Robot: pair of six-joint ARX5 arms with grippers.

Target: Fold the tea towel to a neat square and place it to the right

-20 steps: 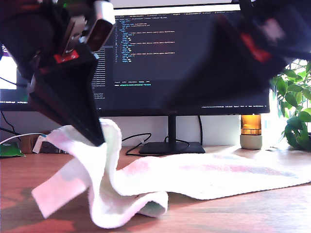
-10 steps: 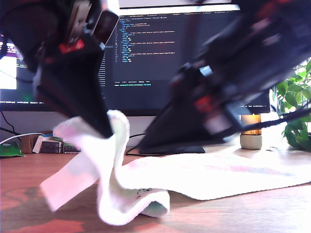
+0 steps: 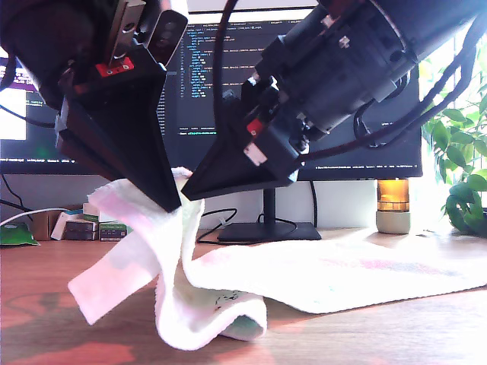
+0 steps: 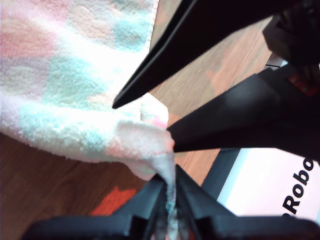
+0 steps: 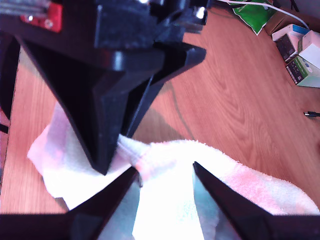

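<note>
My first claw (image 4: 170, 187), angled steeply down, pinches a raised corner of the tea towel (image 3: 342, 274). My second claw (image 5: 165, 172), jaws spread, slants in beside it. The towel's remainder lies on the tabletop (image 3: 396, 334). Only the exterior view shows the monitor (image 3: 221, 91).

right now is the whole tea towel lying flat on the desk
No: my first gripper holds one end of the tea towel lifted off the desk, while only the rest lies flat in the exterior view.
</note>
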